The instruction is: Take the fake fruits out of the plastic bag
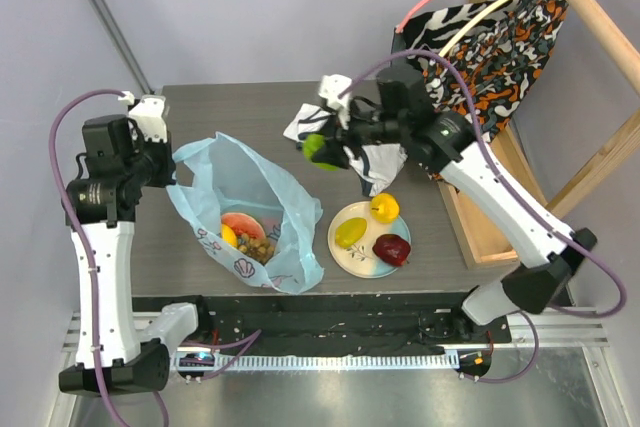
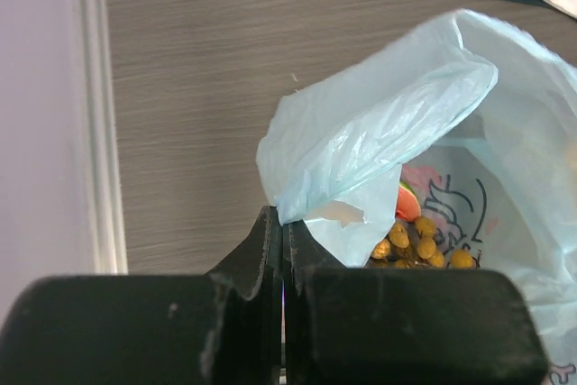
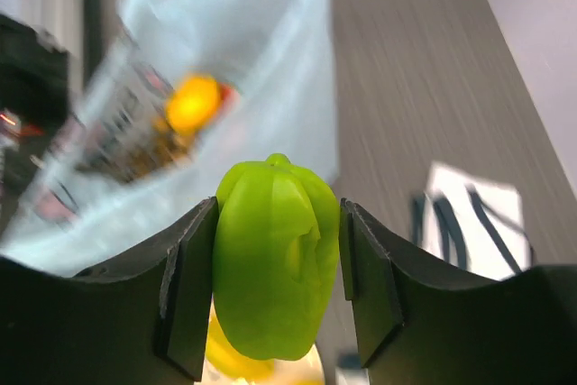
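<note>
L end effector (image 2: 282, 223) was pressed together, pinching the left edge of the plastic bag (image 1: 290, 202). The bag lay open on the bench (image 1: 240, 107) w/ a watermelon slice (image 1: 243, 223), grape bunch (image 1: 257, 247) & small yellow piece (image 1: 229, 236) inside. R end effector (image 3: 275, 214) was clamped on a green fruit (image 1: 322, 150), up in the air betw. the bag & a white shirt (image 1: 298, 123); just right of the bag, a plate (image 1: 338, 247) carried a lemon (image 1: 385, 208), yellow-green piece (image 1: 350, 233) & red apple (image 1: 392, 248).
</note>
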### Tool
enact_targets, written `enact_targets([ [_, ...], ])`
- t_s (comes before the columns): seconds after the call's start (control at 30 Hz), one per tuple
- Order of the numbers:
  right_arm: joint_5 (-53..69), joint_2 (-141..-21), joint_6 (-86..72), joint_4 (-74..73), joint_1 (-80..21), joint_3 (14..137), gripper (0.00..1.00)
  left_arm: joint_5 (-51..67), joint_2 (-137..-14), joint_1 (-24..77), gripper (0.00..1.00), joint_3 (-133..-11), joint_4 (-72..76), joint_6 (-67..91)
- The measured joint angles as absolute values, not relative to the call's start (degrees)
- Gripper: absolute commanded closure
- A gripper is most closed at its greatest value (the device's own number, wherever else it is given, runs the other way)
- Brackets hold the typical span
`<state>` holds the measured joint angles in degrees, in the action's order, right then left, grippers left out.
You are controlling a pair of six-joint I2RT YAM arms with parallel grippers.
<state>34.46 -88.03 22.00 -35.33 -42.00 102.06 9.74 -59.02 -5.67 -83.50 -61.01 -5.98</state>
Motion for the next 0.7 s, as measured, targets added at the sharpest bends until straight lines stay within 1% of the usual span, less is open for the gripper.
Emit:
enact_targets([
  [0.13, 29.9, -79.1, 33.1, -41.1, -35.3, 87.5, 0.68, 6.9, -57.8, -5.8, 1.0, -83.3, -59.3, -5.9],
  [0.2, 29.4, -76.8, 39.0, -45.4, -35.0, 81.3, 0.68, 6.9, -57.5, -5.8, 1.0, -83.0, -58.9, -5.9],
  [0.33, 29.8, -77.5, 47.7, -51.5, -37.3, 73.3, 0.68, 6.9, -57.6, -6.1, 1.0, -82.6, -58.6, -5.9],
  [0.5, 28.9, -79.0, 53.2, -52.4, -43.9, 68.0, 0.69, 6.9, -57.9, -6.2, 1.0, -81.8, -58.5, -5.9],
  [0.63, 27.7, -83.9, 55.5, -51.4, -50.3, 67.6, 0.69, 7.1, -57.8, -6.4, 1.0, -81.1, -58.5, -5.9],
  [0.7, 27.3, -86.1, 56.2, -51.0, -51.8, 67.6, 0.69, 7.1, -57.4, -6.6, 1.0, -80.8, -58.5, -5.9],
])
